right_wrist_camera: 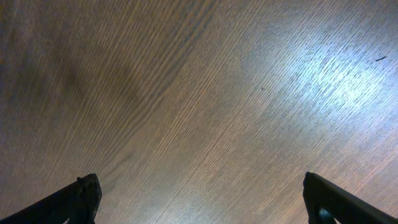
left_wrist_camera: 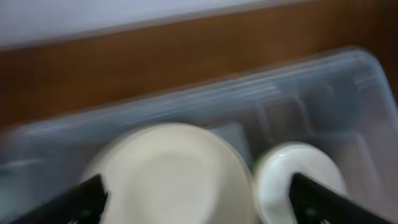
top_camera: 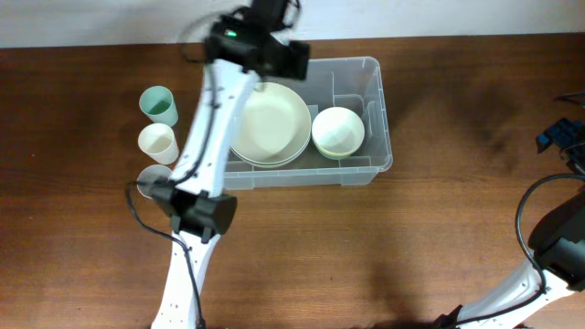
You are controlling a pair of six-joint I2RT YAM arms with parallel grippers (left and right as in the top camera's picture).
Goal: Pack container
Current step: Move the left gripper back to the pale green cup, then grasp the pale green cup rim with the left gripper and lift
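Observation:
The clear plastic container point(top_camera: 377, 108) stands at the back middle of the table. In it lie a large cream plate or shallow bowl point(top_camera: 274, 123) on the left and a small white bowl point(top_camera: 338, 132) on the right. My left gripper point(left_wrist_camera: 198, 198) hangs open and empty above the plate point(left_wrist_camera: 168, 174) and small bowl point(left_wrist_camera: 292, 168), over the container's point(left_wrist_camera: 205, 99) back left part. My right gripper point(right_wrist_camera: 202, 199) is open and empty over bare wood; the right arm point(top_camera: 559, 135) is at the table's far right edge.
Left of the container stand a teal cup point(top_camera: 159, 103), a cream cup point(top_camera: 157, 142) and a further cup point(top_camera: 152, 178) partly hidden by the left arm. The wall runs along the table's back edge.

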